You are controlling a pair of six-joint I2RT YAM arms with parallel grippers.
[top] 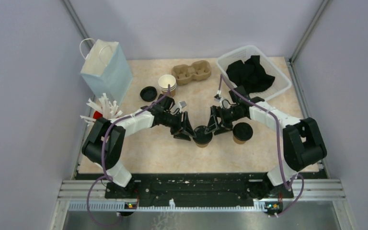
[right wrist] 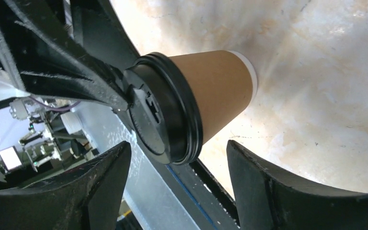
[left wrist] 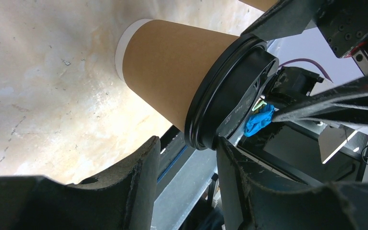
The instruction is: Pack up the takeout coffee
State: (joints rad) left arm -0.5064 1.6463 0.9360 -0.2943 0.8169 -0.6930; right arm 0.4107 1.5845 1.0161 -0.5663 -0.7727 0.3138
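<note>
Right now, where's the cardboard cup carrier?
In the top view the cardboard carrier lies empty at the table's far edge, near centre, between the open paper cup on its left and the white basket on its right.

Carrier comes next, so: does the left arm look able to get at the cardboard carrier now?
Probably yes: bare table lies between the left claw and the carrier; the open cup stack stands just aside of that line.

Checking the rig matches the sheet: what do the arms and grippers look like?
Left arm and right arm: white links, black joints, a purple cable running along each. Left gripper and right gripper are black, with broad tapered fingers.
</note>
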